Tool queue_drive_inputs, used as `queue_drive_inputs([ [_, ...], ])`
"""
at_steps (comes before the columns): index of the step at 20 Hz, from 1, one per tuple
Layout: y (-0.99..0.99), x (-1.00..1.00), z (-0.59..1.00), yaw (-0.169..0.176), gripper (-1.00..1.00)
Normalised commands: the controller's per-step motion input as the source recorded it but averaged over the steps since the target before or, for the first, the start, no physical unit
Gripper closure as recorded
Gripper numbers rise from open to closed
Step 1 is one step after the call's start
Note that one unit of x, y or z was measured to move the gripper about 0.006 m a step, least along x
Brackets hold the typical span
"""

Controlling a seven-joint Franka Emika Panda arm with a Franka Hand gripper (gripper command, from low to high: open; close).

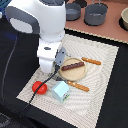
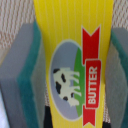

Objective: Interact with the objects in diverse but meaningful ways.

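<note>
The yellow butter block sat between the fingers, whose padded faces flanked its long sides closely, contact unclear, beside the plate on the worktop; it looked light, stiff and smooth-faced, best pinched across those flat sides.

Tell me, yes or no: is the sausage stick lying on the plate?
Yes, the dark sausage stick lies across the tan plate in the exterior view.
</note>
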Motion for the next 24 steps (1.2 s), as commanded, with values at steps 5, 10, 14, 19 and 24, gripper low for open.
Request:
queue_drive_inputs([
  [5,0.52,-0.77,0.9,0.019,1.0],
  [10,0.49,-0.64,0.8,0.036,1.0],
  [14,0.46,-0.46,0.67,0.046,1.0],
  [19,0.56,0.21,0.55,0.02,1.0],
  [24,0.58,0.84,0.51,0.0,1.0],
])
